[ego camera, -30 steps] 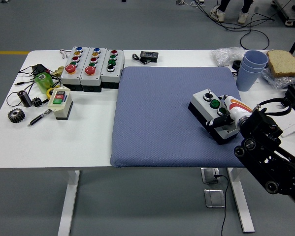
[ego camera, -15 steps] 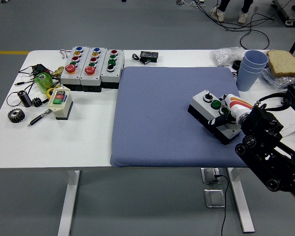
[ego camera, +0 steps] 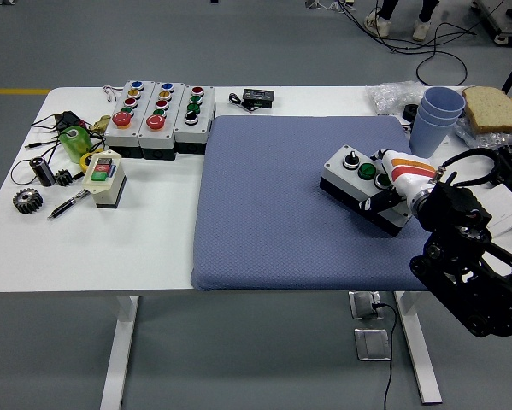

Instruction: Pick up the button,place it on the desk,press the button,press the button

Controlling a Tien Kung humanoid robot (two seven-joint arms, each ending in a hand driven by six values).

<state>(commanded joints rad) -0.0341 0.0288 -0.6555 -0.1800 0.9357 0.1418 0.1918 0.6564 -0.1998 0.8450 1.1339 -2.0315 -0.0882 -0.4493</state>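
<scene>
The button box [ego camera: 358, 182] is a small grey box with dark sides. On its top sit a black knob and a green button. It is held tilted just above the blue mat [ego camera: 281, 205], over at the mat's 3 o'clock side. The right hand [ego camera: 401, 184] comes in from the 4 o'clock corner. Its black fingers [ego camera: 391, 196] are curled around the box's near end, gripping it. More button boxes [ego camera: 160, 115] sit at 10 o'clock on the white table [ego camera: 85, 248].
</scene>
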